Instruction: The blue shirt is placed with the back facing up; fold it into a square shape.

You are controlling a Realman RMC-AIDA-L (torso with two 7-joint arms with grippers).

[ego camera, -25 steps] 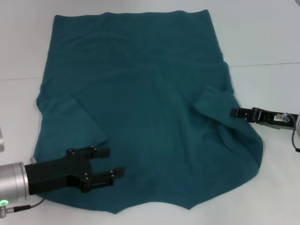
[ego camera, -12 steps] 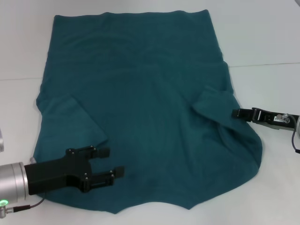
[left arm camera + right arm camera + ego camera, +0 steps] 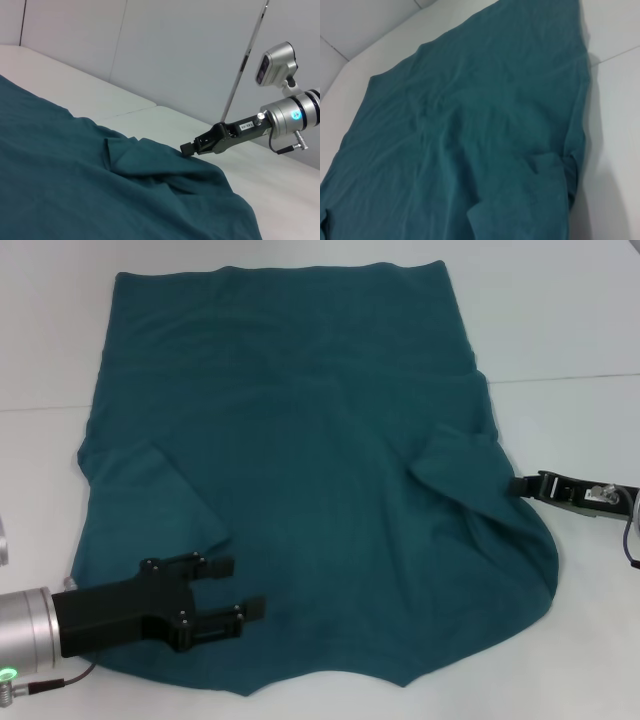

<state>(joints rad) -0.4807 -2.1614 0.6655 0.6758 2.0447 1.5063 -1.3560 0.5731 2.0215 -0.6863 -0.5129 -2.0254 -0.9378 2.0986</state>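
While the blue shirt (image 3: 300, 480) lies spread across the white worktop (image 3: 560, 320), the left end effector (image 3: 228, 588) hovers wide-fingered over its near-left corner; the right end effector (image 3: 522, 486) touches the right sleeve edge, probably seeking a hold, its grip unreadable.

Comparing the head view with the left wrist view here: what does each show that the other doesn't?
Only the head view shows the left gripper, jaws open over the near left part of the blue shirt, and the shirt's whole spread outline. Only the left wrist view shows the wall panels behind the table and the right arm's silver wrist. Both show the right gripper at the shirt's right edge.
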